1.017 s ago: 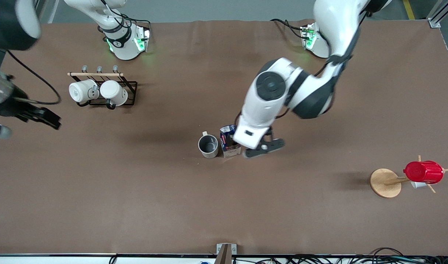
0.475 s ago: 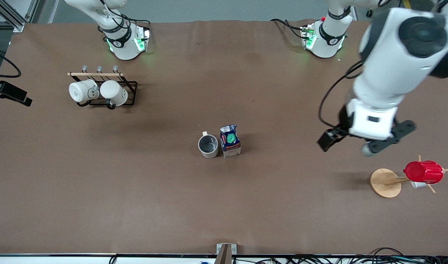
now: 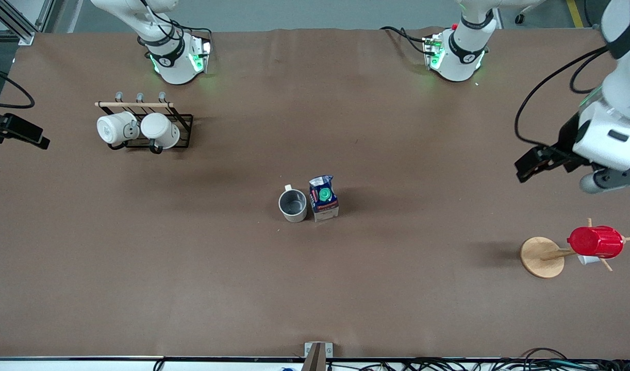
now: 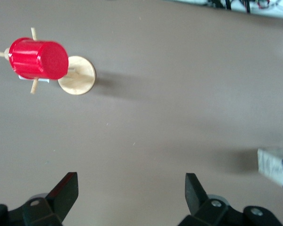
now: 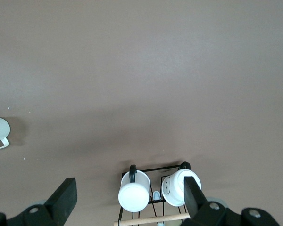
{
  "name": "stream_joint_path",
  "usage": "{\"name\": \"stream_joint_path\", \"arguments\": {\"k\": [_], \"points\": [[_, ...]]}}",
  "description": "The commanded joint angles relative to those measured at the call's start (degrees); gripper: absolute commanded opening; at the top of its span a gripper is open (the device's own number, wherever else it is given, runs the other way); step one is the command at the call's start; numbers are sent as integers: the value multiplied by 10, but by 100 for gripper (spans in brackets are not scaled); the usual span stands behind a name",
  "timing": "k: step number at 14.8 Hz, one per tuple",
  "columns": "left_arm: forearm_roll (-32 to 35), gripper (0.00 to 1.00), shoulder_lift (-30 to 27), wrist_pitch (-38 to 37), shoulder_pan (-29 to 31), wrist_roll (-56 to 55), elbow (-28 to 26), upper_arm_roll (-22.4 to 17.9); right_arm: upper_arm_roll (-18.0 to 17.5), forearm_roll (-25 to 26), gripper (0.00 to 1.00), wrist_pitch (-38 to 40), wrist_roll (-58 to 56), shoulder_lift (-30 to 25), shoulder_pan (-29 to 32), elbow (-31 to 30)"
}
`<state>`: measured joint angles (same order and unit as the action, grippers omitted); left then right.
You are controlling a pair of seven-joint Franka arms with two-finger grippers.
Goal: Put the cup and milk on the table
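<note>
Two arms sit on my screens, both up off the work. I see the table (image 3: pixel 201 288) filling nearly the whole front view, its brown cover bare across the lower half of the frame.

At the right edge of the front frame I have the left gripper (image 3: pixel 557 167) hanging over the table's left-arm end, above the wooden stand in the picture. My left wrist view shows its fingers (image 4: pixel 66 188) spread wide with nothing between them. At the left edge of the front frame only a dark part of the right gripper (image 3: pixel 16 131) pokes in, over the table's right-arm end; the right wrist view shows its fingers (image 5: pixel 63 195) wide apart too, and empty.

In the upper left of the front frame I see a black wire rack (image 3: pixel 183 123) with two white mugs (image 3: pixel 137 129) lying on it. At the lower right a wooden peg stand (image 3: pixel 542 256) carries a red cup (image 3: pixel 596 241) on its side.

Near the centre of the front frame the milk (image 3: pixel 324 198) stands upright on the table, green cap up. Just beside it, toward the right arm's end, the cup (image 3: pixel 293 204) stands upright, mouth open to the camera, handle pointing toward the top of the frame. I cannot tell whether the two touch.
</note>
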<state>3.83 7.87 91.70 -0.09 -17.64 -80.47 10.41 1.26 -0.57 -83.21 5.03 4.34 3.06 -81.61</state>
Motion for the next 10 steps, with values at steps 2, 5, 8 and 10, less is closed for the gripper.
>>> {"name": "stream_joint_path", "arguments": {"k": [2, 5, 8, 10], "points": [[-24, 100, -112, 1, 30, 82, -127, 0, -2, -7, 100, -9, -6, -27, 10, -31], [-32, 100, -135, -28, 30, 99, -137, -1, -5, -8, 100, -9, -6, -28, 8, -32], [-32, 100, -139, -28, 16, 100, -136, -1, -4, -7, 100, -11, -6, -35, 6, -43], [-30, 100, -136, -28, 13, 101, -132, 0, -4, -7, 100, -13, -6, -36, 6, -45]]}}
